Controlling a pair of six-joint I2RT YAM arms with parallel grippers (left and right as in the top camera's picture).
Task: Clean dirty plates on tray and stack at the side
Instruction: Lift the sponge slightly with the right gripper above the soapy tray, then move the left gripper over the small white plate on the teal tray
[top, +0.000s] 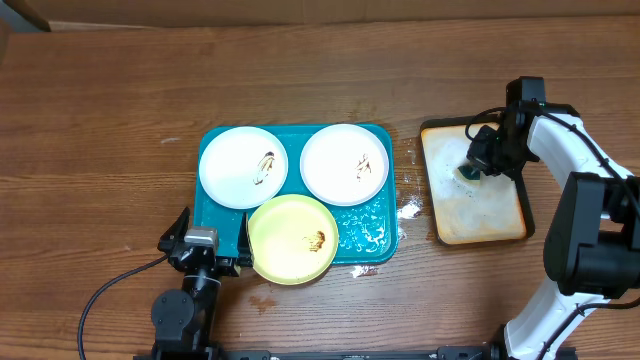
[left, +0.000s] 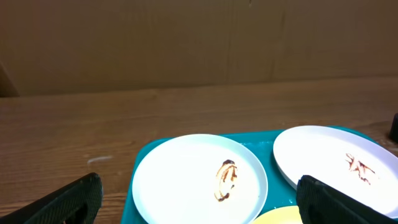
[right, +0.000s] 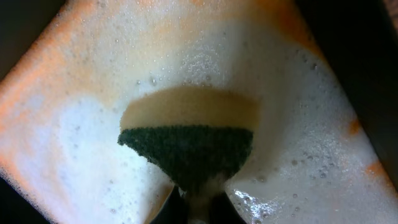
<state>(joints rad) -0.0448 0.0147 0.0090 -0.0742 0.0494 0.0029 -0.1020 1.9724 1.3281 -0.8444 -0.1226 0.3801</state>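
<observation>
Right tool (top: 482, 156) clenched on sponge (right: 186, 146) in soapy tan tray (top: 500, 225), frame right; lift clear, keep foam, then scrub plates (top: 243, 167). Left tool (top: 212, 238) released.

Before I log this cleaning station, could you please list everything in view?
white plates: two, white, brown-smeared, teal tray's far half
yellow-green plate: one, yellow-green, smeared, teal tray's near rim
teal tray: one, teal, table centre
small tray: one, tan with black rim, sudsy, right of teal tray
sponge: one, green and yellow, on small tray
table: one, brown wood, underneath
left hand: one, black, open beside teal tray's near-left corner
right hand: one, black, shut on sponge
</observation>
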